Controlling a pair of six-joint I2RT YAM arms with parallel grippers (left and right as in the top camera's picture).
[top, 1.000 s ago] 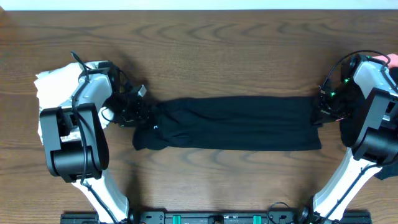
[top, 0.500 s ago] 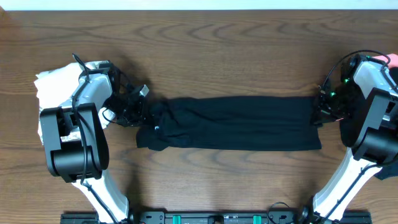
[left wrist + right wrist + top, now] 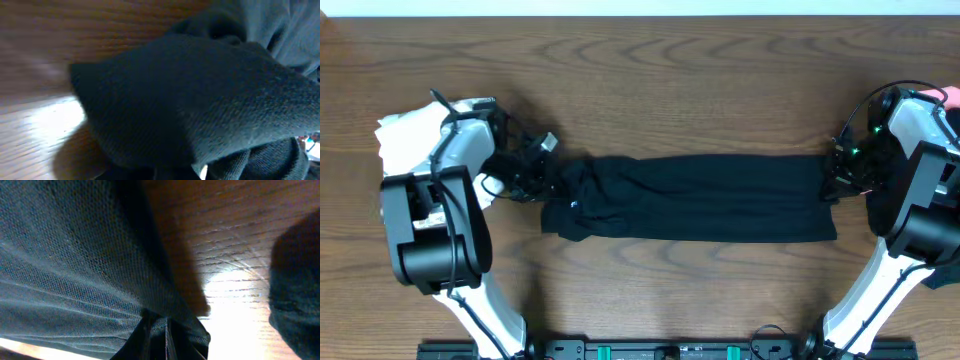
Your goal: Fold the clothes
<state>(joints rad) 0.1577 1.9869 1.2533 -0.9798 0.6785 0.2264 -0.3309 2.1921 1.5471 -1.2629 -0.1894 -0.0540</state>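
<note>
A black shirt (image 3: 700,200) lies as a long band across the middle of the table. Its left end is bunched up where my left gripper (image 3: 558,178) is shut on it. In the left wrist view the black shirt (image 3: 200,90) drapes over the jaws and fills most of the picture. My right gripper (image 3: 828,185) is shut on the shirt's right end. From the right wrist, the fabric (image 3: 65,255) runs into the closed right gripper (image 3: 162,335) and is pinched there.
A white garment (image 3: 405,135) lies behind the left arm at the table's left edge. A pink piece (image 3: 952,97) peeks in at the far right. Bare wooden table (image 3: 640,80) stretches behind and in front of the shirt.
My left gripper has shut on the shirt's left end, and that end has drawn slightly rightwards and bunched. The right arm has not moved.
</note>
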